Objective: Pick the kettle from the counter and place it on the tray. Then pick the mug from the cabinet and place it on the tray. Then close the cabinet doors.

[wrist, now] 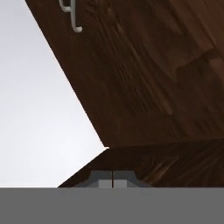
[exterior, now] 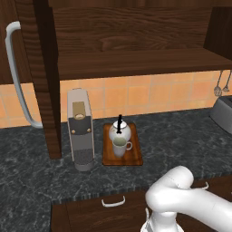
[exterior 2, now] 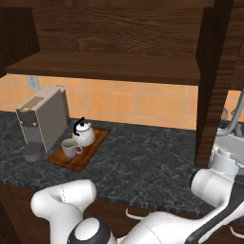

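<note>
The white kettle (exterior: 119, 132) (exterior 2: 85, 135) stands on the back of the reddish-brown tray (exterior: 136, 157) (exterior 2: 90, 153) on the dark counter (exterior: 181, 140). The pale mug (exterior: 120, 147) (exterior 2: 69, 148) sits just in front of it on the same tray. The cabinet (exterior: 136, 59) stands open, its shelf (exterior 2: 109, 66) bare. The left door (exterior: 43, 77) and the right door (exterior 2: 212, 81) swing outward. In the hand view my gripper (wrist: 113, 178) is shut with nothing between its tips, close up against a dark wood door panel (wrist: 144, 87) whose silver handle (wrist: 72, 17) is at upper left.
A grey coffee machine (exterior: 80, 129) (exterior 2: 43, 121) stands right beside the tray. A toaster (exterior: 223, 113) and hanging utensils (exterior: 222, 84) sit at the far right. Drawer fronts with a silver handle (exterior: 113, 201) run below the counter edge. My arm reaches right under the right door.
</note>
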